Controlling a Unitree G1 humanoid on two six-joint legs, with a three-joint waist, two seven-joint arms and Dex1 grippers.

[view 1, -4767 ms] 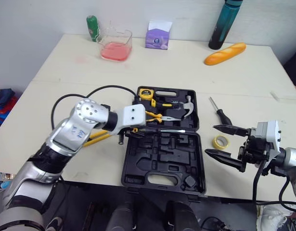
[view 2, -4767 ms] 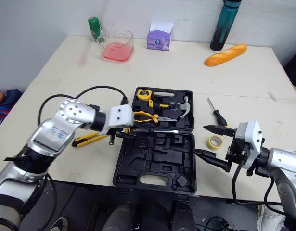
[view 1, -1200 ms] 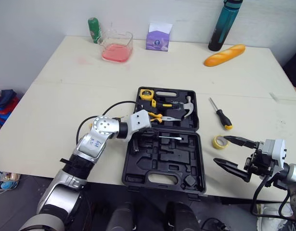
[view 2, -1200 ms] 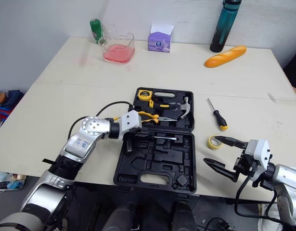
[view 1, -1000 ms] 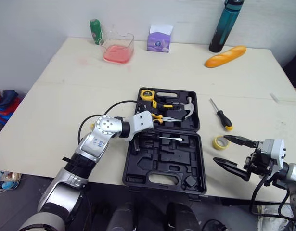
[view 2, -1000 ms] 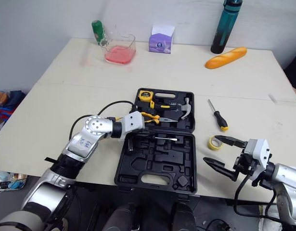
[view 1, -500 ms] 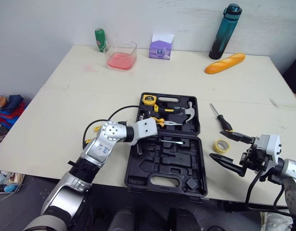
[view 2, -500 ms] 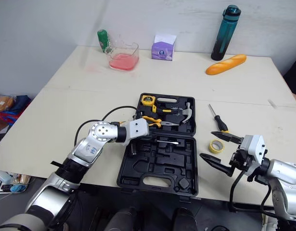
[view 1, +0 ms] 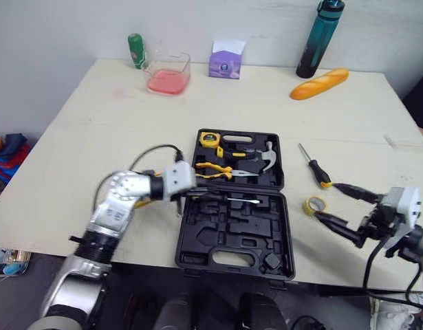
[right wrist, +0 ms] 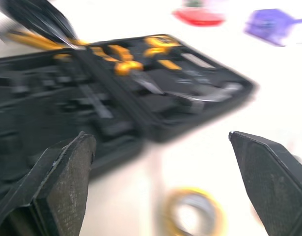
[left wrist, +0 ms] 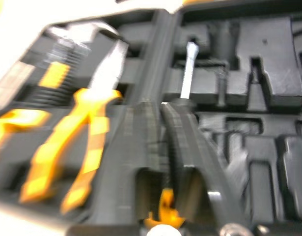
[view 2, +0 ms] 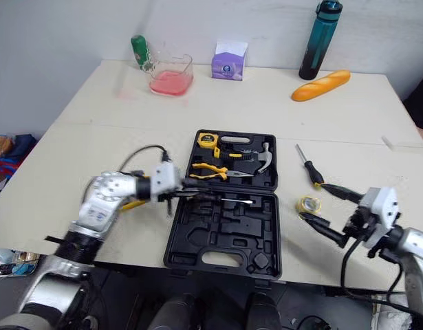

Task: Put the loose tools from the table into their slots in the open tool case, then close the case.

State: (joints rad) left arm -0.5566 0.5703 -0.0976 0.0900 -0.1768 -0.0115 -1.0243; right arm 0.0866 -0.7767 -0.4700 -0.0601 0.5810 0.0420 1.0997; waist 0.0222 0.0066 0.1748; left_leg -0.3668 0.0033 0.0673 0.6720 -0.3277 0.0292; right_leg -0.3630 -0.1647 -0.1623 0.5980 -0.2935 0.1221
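Observation:
The black tool case (view 1: 232, 265) lies open in the middle of the table. Its far half holds a tape measure (view 1: 209, 138), yellow pliers (view 1: 214, 168) and a hammer (view 1: 264, 158). My left gripper (view 1: 221, 197) is almost closed above a screwdriver (left wrist: 186, 73), whose silver shaft (view 1: 244, 200) lies over the near half just below the hinge. At the right, my right gripper (view 1: 326, 201) is open, its fingertips either side of a yellow tape roll (view 1: 314, 204). A black and orange screwdriver (view 1: 314, 167) lies on the table beyond it. A yellow tool (view 2: 132, 204) shows partly under my left arm.
Along the table's far edge stand a green bottle (view 1: 135, 50), a glass tub of red liquid (view 1: 167, 72), a purple box (view 1: 225, 60), a teal bottle (view 1: 313, 38) and a bread roll (view 1: 320, 82). The near table edge runs just below the case.
The camera has shifted. My left wrist has drawn back to the left of the case while the screwdriver's shaft stays over the near half. My right gripper has lowered slightly, still open by the tape roll.

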